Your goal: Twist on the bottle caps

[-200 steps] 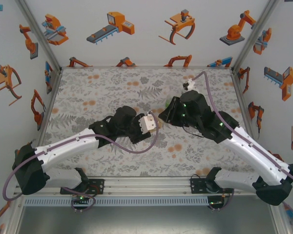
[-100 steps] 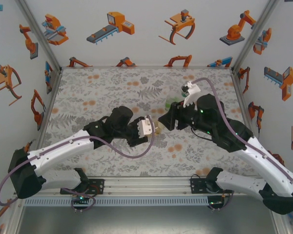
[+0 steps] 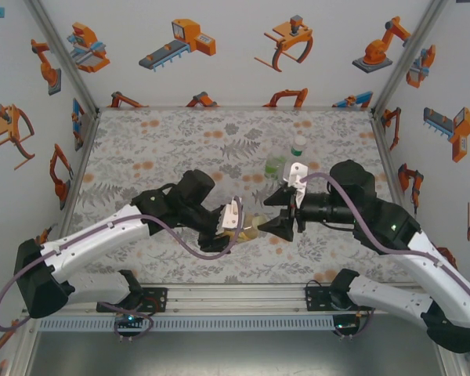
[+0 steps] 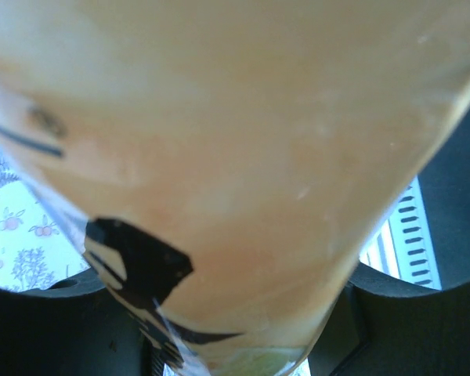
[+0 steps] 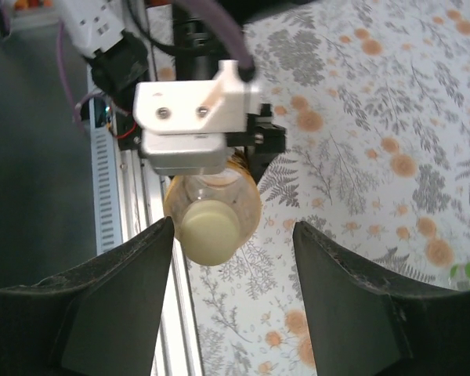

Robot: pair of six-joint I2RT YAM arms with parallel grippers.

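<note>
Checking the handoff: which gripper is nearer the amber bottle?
Left. The left gripper is clamped on the amber bottle; the right gripper sits open just beyond its cap.

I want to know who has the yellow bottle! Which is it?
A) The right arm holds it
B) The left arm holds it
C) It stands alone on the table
B: the left fingers are clamped on the yellow bottle, while the right fingers are spread open on either side of its cap, not touching it.

The bottle [image 5: 216, 210] in the left claw [image 3: 240, 222] lies left of the right claw [image 3: 268, 226], two other bottles [image 3: 276, 166] behind.
</note>
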